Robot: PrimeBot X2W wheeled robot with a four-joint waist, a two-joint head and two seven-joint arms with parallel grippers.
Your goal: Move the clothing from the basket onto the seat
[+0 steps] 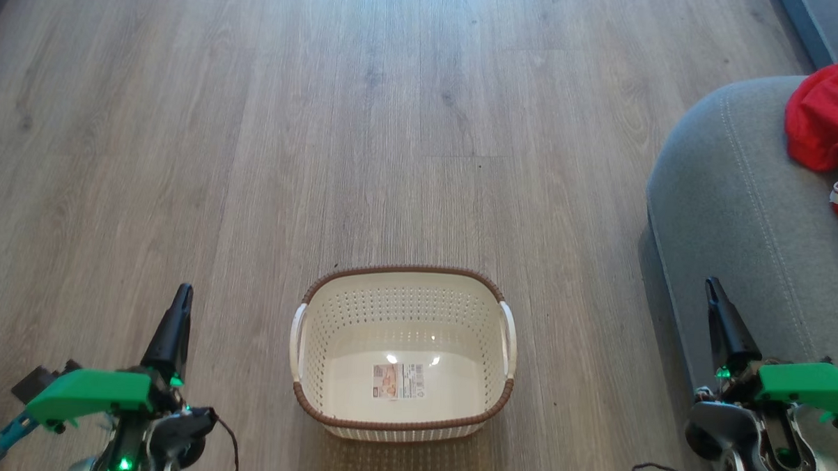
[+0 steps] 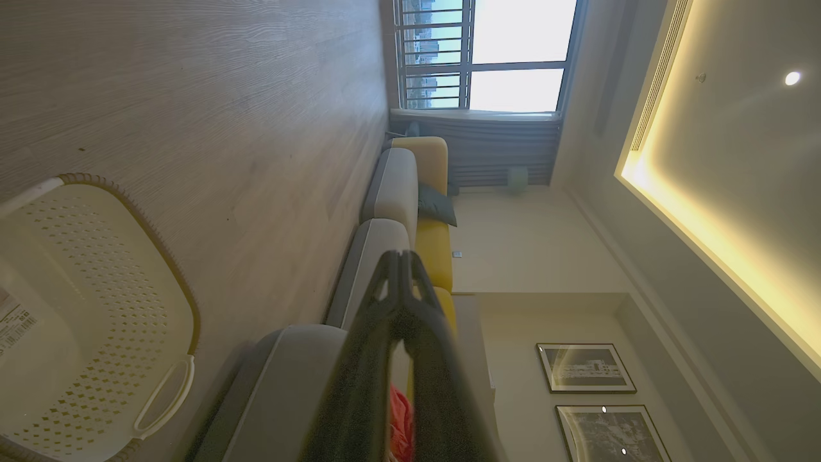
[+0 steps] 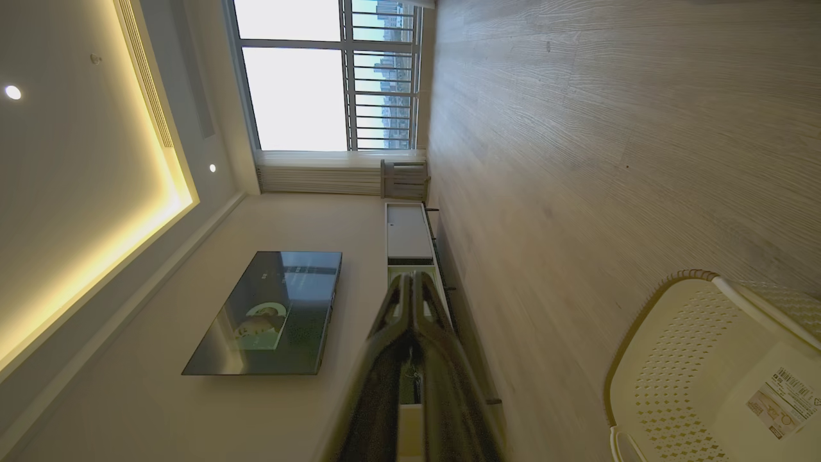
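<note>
Since clothing sits on seat at 2 o'clock, basket empty, task looks done; left hand, right hand closed, empty.

A home living room, pale grey wood-grain plank floor stretching throughout, long grey-and-yellow fabric sofa sitting near twelve o'clock in the left wrist view, two black-framed pictures hanging at four o'clock, flat dark wall-mounted television hanging at eight o'clock in the right wrist view, tall railed window glowing at eleven o'clock.
</note>
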